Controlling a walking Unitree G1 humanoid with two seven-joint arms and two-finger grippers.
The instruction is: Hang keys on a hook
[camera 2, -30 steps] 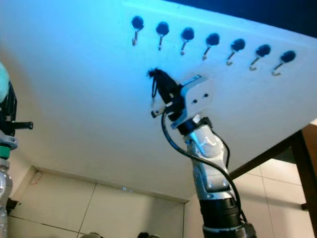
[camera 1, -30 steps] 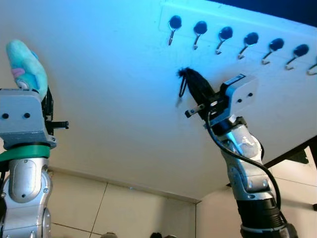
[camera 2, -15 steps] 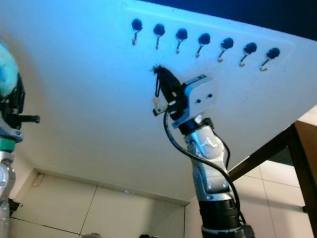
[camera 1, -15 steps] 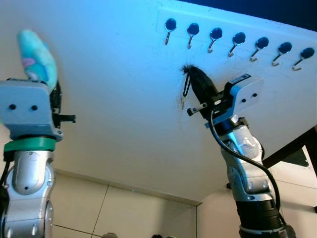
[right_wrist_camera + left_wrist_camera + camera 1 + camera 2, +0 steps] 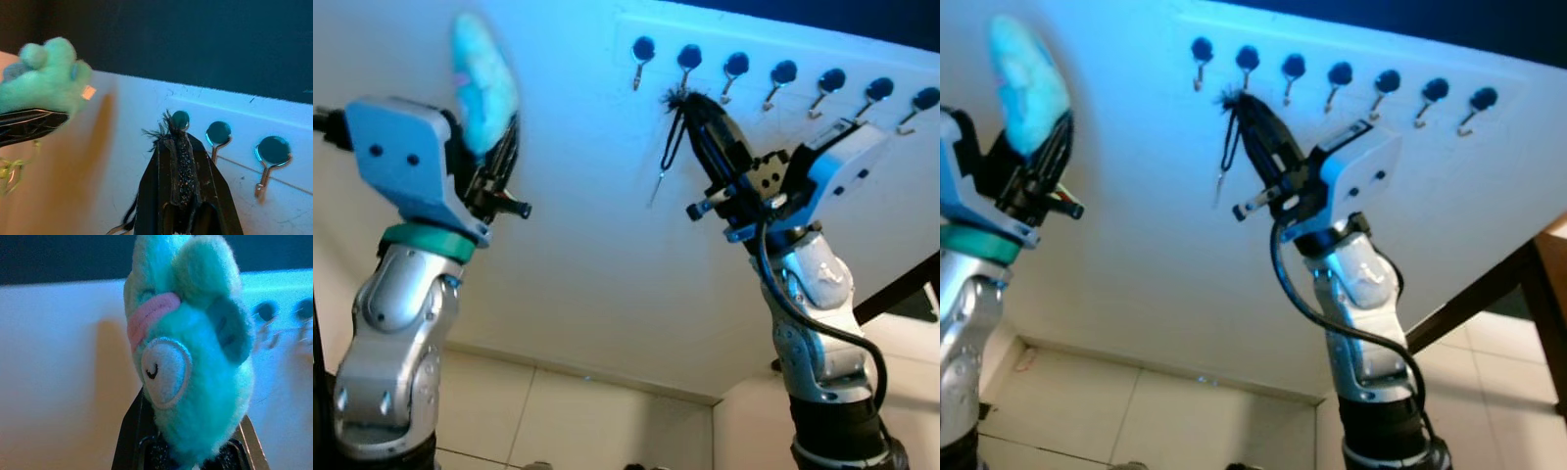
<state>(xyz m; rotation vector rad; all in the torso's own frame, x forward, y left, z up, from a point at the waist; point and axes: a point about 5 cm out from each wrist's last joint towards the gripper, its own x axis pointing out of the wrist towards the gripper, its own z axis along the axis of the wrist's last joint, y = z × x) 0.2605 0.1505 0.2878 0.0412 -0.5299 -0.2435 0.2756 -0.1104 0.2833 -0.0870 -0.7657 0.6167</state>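
A row of several black-capped metal hooks (image 5: 736, 67) runs along a white rail high on the wall. My right gripper (image 5: 691, 101) is raised just under the second hook (image 5: 688, 59), shut on a frayed black cord (image 5: 179, 156). The cord's loop and a small key (image 5: 659, 184) dangle below the fingertips against the wall. In the right wrist view the fingertips sit right below one hook's cap (image 5: 180, 119). My left gripper (image 5: 495, 137) is held up further left, shut on a turquoise plush toy (image 5: 190, 357) that sticks up above its fingers.
The wall (image 5: 578, 264) is plain white down to a tiled floor (image 5: 558, 421). A dark table leg (image 5: 901, 289) slants in at the right edge. The wall between the two arms is bare.
The right gripper has risen with the cord from well below the hook row to just under it. The left arm has lifted and swung right with the plush toy.
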